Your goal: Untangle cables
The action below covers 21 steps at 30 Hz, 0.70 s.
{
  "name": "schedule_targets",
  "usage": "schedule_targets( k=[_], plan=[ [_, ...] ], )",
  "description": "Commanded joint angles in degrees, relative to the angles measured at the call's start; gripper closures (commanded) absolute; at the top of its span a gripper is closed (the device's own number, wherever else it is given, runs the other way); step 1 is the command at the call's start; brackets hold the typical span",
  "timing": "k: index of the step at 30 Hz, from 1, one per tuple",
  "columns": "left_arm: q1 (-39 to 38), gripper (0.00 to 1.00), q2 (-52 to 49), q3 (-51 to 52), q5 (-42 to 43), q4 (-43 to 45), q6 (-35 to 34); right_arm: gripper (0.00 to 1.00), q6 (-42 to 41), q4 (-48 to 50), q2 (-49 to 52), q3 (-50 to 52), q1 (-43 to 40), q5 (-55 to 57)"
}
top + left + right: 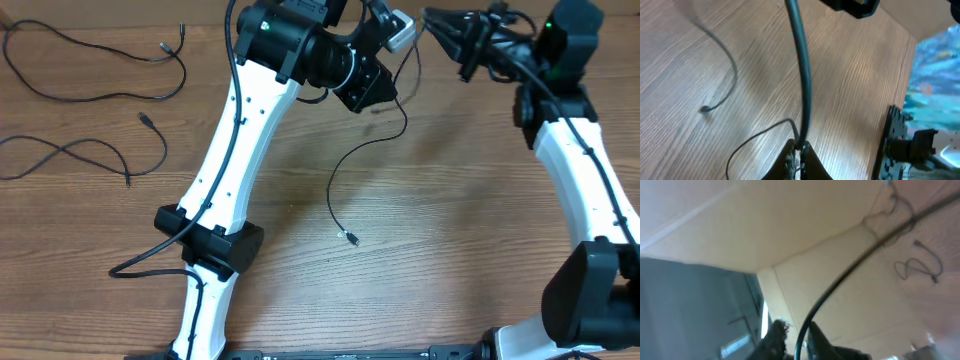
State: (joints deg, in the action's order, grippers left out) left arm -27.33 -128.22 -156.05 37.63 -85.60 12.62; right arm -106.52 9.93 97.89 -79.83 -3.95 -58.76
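One cable (335, 185) hangs from the two arms at the far end of the surface (450, 200). Its loose end drops down in a curve, and the small plug (352, 238) lies on the wood between the arms.

The other two cables (184, 72) and (65, 149) lie on the left side, well apart from the hanging one. They look spread out and not knotted together. So I think most of the job is done.

The left fingers (812, 165) are pressed together and pinch the cable. It runs up and away from them. The cable also passes between the right fingers (820, 342). That picture is blurry, so I cannot tell if they squeeze it or just sit beside it.

The cable looks thin, light and very floppy. It bends wherever it likes and will swing if moved fast. It is smooth, so it could slide through a loose pinch. A tight pinch on the cord itself should hold well. The plug end is hard and small and could catch on things. I would hold the cord near the middle or close to the plug, then lay it down slowly in a bare spot, away from the other two.
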Motion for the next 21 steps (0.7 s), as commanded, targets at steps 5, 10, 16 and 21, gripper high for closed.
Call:
schedule_targets(
  k=[5,10,16,21],
  plan=[
    [2.6,0.96,10.4,-0.5,5.9,0.6,-5.7,0.84,20.4,-9.4,-0.6,-1.0,-4.4,0.3],
    [2.6,0.96,15.8,-0.5,5.4,1.1,-9.3,0.79,29.4,-16.5,-0.6,-1.0,-4.9,2.2],
    [2.6,0.96,20.2,-0.5,-3.1,3.6,-17.0,0.70,38.8,-23.1,-0.6,-0.9,-4.9,2.6],
    [3.5,0.96,20.9,-0.5,-15.6,3.1,-26.6,0.65,50.7,-28.9,-0.6,-0.9,-4.9,2.6]
  ],
)
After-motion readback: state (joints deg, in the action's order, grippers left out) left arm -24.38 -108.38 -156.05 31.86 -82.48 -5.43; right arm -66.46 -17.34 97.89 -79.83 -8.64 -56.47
